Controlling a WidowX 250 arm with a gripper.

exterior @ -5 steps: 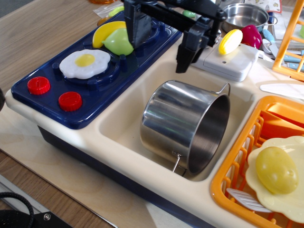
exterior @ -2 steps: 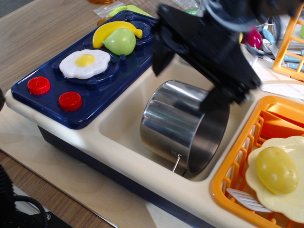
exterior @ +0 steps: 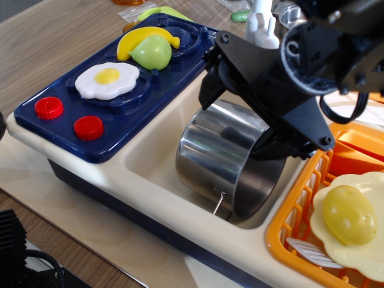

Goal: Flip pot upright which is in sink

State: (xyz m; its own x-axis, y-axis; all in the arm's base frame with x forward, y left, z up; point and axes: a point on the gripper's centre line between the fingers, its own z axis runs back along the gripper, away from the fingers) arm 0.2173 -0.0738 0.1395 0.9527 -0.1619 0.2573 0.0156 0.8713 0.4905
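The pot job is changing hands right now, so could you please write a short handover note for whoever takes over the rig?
Pincer: low over the pot, spread across its upper wall and rim; I cannot tell whether it has gripped.
Pot: on its side in the sink, mouth facing the orange rack.
Done: approach only.
Left: secure a grip on the rim, tip the pot upright, set it on the sink floor, release.

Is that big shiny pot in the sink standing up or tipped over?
Tipped over: the pot lies on its side, mouth facing the orange dish rack.
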